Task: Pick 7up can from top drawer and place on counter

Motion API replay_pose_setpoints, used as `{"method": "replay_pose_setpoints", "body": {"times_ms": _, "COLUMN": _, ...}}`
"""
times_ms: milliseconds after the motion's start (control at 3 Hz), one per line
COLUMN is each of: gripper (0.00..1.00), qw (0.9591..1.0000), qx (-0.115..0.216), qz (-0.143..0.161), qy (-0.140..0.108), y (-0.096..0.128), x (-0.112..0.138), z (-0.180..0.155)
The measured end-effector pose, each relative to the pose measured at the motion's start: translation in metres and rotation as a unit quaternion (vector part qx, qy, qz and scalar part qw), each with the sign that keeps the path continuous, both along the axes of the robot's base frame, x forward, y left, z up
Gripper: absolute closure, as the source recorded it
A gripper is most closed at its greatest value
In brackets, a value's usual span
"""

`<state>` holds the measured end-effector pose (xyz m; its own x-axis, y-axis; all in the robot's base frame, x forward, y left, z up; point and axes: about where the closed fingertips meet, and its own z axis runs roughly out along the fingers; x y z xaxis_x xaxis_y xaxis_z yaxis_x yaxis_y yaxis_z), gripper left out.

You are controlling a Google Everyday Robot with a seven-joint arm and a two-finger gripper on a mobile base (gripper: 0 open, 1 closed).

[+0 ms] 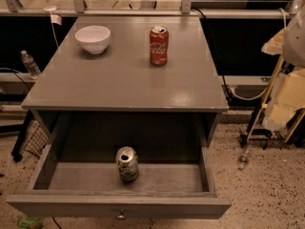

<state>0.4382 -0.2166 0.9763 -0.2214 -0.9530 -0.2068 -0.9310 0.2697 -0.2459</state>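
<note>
Only 1 view is given: the camera stands in front of the grey cabinet, higher than the counter (124, 80), and looks forward and steeply down, with the open top drawer (71, 205) at the lower edge. It is near enough that the cabinet spans most of the width, with speckled floor (267, 185) at the right; the gripper is partly in view at the right edge

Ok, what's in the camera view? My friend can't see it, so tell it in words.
A 7up can stands upright near the middle of the open top drawer. On the counter above stand a red Coca-Cola can and a white bowl, apart from each other. The robot's pincer is partly in view at the right edge.
</note>
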Motion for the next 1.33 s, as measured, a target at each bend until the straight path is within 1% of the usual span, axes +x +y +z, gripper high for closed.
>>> {"method": "replay_pose_setpoints", "body": {"times_ms": 333, "gripper": 0.0, "qw": 1.0, "qx": 0.0, "qz": 0.0, "qy": 0.0, "y": 0.0, "x": 0.0, "z": 0.0}}
{"method": "replay_pose_setpoints", "body": {"times_ms": 667, "gripper": 0.0, "qw": 1.0, "qx": 0.008, "qz": -0.001, "qy": -0.001, "y": 0.003, "x": -0.004, "z": -0.005}}
{"method": "replay_pose_setpoints", "body": {"times_ms": 1000, "gripper": 0.0, "qw": 0.9988, "qx": 0.046, "qz": -0.012, "qy": 0.01, "y": 0.011, "x": -0.02, "z": -0.027}}
{"method": "replay_pose_setpoints", "body": {"times_ms": 1333, "gripper": 0.0, "qw": 0.9937, "qx": 0.106, "qz": -0.016, "qy": 0.032, "y": 0.032, "x": -0.041, "z": -0.064}}
